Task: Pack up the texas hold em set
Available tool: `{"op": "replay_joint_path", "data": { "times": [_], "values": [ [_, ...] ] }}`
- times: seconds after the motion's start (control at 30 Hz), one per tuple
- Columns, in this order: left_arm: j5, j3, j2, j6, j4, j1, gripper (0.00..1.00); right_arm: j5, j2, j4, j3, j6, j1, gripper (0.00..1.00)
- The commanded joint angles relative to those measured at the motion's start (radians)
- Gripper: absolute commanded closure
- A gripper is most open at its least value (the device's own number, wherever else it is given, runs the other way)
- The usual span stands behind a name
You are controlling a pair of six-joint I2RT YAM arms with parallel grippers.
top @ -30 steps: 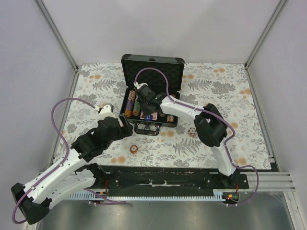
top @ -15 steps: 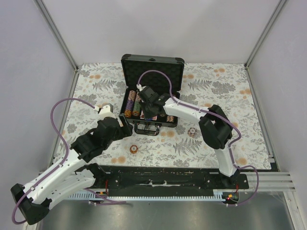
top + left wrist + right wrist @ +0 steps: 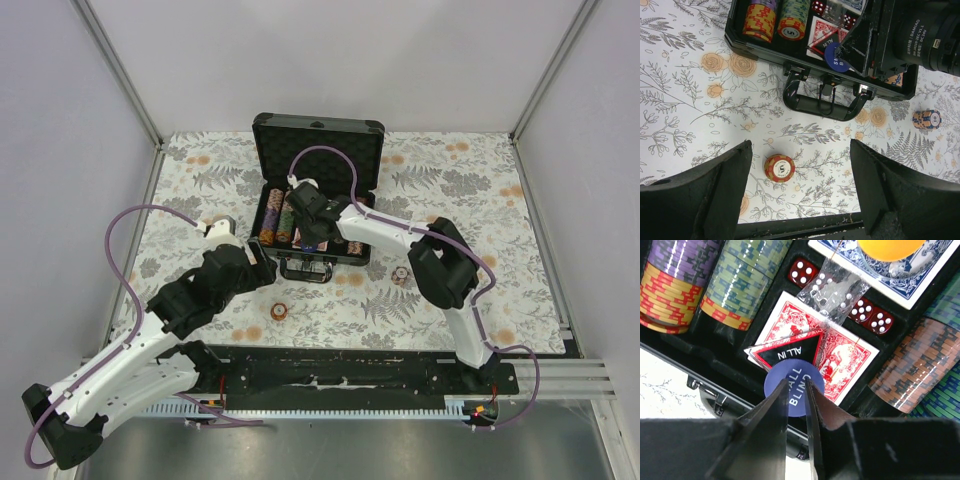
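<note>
One blue button [image 3: 795, 377], under right jaws

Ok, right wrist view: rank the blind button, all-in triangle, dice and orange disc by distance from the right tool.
1. Blind button, right at the right tool.
2. All-in triangle, just beyond.
3. Dice, farther up.
4. Orange disc, top edge.

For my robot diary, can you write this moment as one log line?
right end effector: nearly closed at blue button in case, grip unclear | left end effector: open near red chips
</note>
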Motion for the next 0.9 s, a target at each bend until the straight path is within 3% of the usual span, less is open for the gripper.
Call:
{"op": "replay_joint_path", "data": {
  "times": [0.0, 0.23, 0.47, 0.67, 0.87],
  "values": [
    [-0.016, -0.009, -0.006, 0.008, 0.025, -0.002, 0.15, 0.061, 0.044, -0.014, 0.029, 0.019, 0.002, 0.74],
    [0.042, -0.011, 0.004, 0.008, 0.028, -0.002, 0.15, 0.093, -0.006, -0.046, 0.047, 0.053, 0.001, 0.71],
    [0.174, -0.006, 0.07, -0.046, -0.038, -0.002, 0.15, 0.07, -0.154, -0.267, 0.119, 0.122, -0.013, 0.55],
    [0.214, 0.023, 0.161, -0.093, -0.108, -0.003, 0.15, 0.043, -0.278, -0.418, 0.061, 0.176, -0.019, 0.45],
    [0.208, 0.015, 0.294, -0.136, -0.111, -0.003, 0.14, 0.027, -0.387, -0.435, -0.059, 0.197, -0.047, 0.41]
  ]
}}
